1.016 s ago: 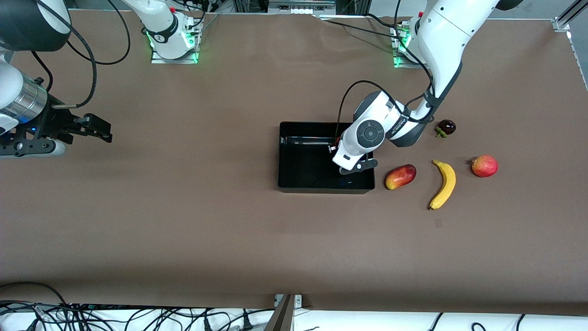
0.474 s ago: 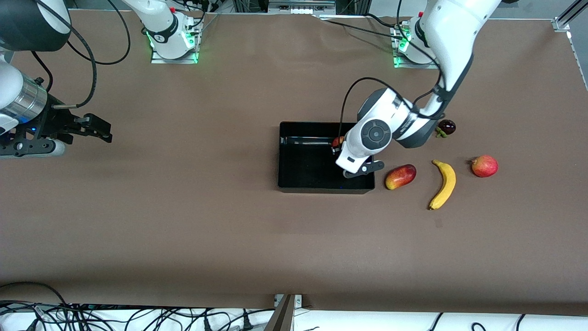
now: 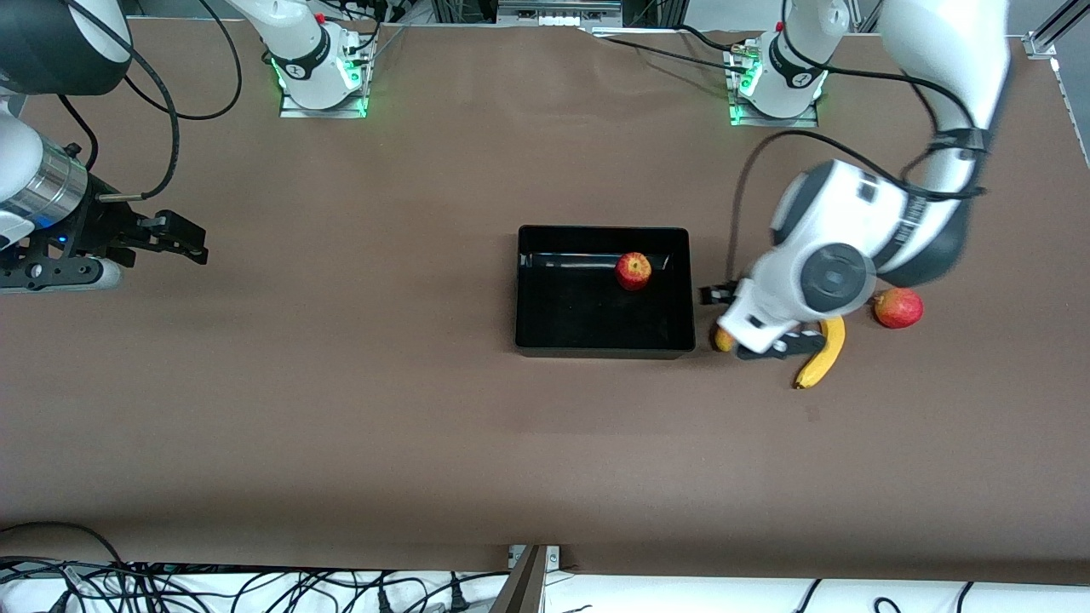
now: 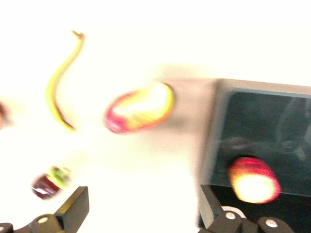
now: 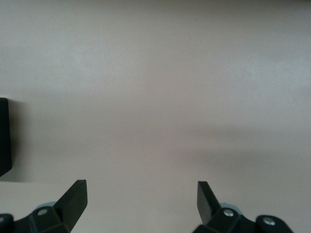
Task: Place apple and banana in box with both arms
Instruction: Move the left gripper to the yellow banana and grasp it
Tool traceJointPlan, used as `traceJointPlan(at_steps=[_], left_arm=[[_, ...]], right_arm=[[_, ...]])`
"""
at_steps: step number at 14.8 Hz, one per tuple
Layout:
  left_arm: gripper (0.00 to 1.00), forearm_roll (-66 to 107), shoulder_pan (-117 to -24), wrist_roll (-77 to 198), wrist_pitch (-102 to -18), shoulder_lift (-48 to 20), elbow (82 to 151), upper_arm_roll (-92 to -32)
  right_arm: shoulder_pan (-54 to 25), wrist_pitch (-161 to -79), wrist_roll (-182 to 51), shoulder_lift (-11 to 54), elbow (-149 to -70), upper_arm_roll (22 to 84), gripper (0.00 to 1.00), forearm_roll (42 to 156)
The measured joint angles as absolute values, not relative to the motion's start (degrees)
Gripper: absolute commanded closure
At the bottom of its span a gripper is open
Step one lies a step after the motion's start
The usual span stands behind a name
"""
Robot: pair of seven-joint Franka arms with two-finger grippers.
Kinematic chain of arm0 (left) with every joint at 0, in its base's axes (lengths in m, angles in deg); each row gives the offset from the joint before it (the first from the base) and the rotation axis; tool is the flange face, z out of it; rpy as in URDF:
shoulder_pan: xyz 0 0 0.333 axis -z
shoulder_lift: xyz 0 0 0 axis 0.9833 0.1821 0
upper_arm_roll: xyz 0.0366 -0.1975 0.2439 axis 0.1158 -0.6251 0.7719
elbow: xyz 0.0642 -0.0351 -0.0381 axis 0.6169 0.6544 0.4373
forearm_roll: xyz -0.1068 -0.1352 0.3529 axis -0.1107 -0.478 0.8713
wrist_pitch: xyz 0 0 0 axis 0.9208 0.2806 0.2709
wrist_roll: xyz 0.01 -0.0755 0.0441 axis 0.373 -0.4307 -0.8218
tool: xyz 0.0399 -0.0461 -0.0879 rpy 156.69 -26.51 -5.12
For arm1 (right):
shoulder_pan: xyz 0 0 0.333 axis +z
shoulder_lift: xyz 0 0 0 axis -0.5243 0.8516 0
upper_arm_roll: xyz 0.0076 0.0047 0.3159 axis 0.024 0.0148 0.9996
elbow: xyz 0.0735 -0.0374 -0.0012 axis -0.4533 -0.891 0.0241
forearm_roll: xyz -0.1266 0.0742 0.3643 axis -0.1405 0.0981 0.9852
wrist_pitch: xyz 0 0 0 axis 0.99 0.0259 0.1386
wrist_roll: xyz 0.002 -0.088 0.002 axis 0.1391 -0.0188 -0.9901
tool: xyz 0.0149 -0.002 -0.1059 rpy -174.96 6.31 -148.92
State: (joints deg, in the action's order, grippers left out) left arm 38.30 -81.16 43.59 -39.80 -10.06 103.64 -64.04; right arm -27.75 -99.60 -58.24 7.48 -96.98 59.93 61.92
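My right gripper (image 3: 183, 238) waits with jaws spread over bare worktop (image 3: 358, 409) at its own end. The apple (image 3: 633, 271) sits in the box (image 3: 545, 345), so my left gripper (image 3: 749, 328), jaws released, hangs over the mango (image 4: 139, 107) beside the banana (image 3: 823, 351), probably next. The left wrist view, though blurred, shows that whole mango, mostly hidden from the front.

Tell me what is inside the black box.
Only the apple lies inside the box, near its wall farther from the front camera; the floor around it is bare. Nothing covers the interior. The banana is on the table outside, partly hidden under the left gripper.
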Motion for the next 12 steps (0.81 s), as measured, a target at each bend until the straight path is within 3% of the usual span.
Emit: traceJointPlan(at_steps=[4, 9, 12], left_arm=[[0.00, 44.17, -89.34, 64.02, -43.29, -5.62, 104.00, -63.83], [0.00, 48.08, -95.25, 78.31, -59.11, -2.27, 111.48, -63.81], [0.35, 52.94, -96.81, 79.37, -66.80, -1.93, 116.92, -63.83]], right_arm=[[-27.75, -99.60, -58.24, 7.47, -96.99, 59.93, 0.00, 61.91], [-27.75, -99.60, -58.24, 7.48, -96.99, 59.94, 0.00, 61.91], [-27.75, -99.60, -58.24, 7.48, -96.99, 59.95, 0.00, 61.91]])
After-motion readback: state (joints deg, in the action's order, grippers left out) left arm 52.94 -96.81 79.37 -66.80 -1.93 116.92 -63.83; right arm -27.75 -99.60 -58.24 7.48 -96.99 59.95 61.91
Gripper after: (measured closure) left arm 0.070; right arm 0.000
